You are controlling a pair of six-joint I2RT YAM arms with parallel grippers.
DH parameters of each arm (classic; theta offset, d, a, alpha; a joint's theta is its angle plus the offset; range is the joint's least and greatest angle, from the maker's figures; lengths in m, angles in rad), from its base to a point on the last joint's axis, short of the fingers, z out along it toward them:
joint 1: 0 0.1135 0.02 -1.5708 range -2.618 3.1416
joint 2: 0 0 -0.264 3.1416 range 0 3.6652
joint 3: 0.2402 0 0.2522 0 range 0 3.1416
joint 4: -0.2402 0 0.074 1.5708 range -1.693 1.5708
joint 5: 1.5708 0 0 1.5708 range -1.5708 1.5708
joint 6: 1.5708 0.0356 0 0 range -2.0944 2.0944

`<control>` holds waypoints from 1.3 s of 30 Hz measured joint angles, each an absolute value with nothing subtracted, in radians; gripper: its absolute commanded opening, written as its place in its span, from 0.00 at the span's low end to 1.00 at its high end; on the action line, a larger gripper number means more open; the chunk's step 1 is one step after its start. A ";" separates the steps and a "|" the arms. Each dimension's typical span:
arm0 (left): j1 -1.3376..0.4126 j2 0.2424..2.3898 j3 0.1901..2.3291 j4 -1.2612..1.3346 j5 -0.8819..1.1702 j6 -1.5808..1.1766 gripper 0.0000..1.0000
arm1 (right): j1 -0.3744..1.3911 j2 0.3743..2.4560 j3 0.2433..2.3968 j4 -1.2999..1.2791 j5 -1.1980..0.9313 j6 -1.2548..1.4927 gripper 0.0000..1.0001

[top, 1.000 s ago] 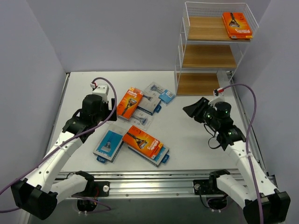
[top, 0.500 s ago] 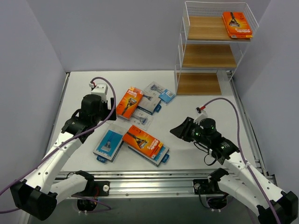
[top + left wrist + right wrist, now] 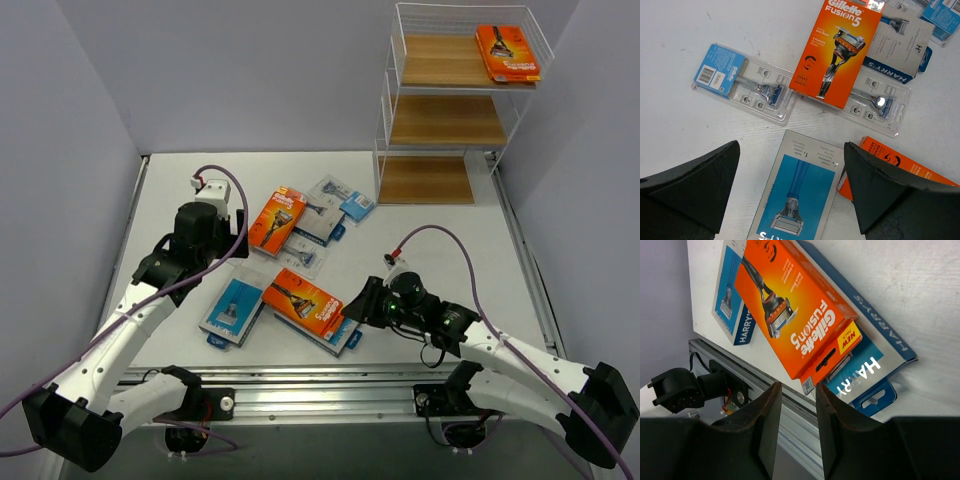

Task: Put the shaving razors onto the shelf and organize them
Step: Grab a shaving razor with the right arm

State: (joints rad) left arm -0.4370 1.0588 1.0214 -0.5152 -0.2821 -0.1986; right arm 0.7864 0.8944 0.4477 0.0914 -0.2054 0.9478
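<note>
My right gripper (image 3: 352, 303) has swung from the shelf (image 3: 430, 122) at one o'clock down to the orange razor pack (image 3: 305, 302) at six. Its jaws are narrowed but parted, apparently empty. The left gripper (image 3: 791, 147) gapes wide. I judge the next pick is starting.

I count three orange razor boxes (image 3: 300, 300), three blue-and-grey Harry's boxes (image 3: 232, 310), three clear blister packs (image 3: 742, 85) with blue card, and one shelf (image 3: 440, 122) of three wooden tiers.
</note>
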 measured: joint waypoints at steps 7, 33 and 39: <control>-0.437 1.058 1.021 -0.515 -0.285 -0.200 0.94 | 0.857 0.937 0.407 0.173 -0.168 1.022 0.30; -0.437 1.048 1.022 -0.514 -0.256 -0.208 0.94 | 0.866 1.088 0.301 0.404 -0.142 1.194 0.31; -0.437 1.048 1.022 -0.514 -0.253 -0.208 0.94 | 0.866 1.097 0.277 0.421 -0.142 1.216 0.29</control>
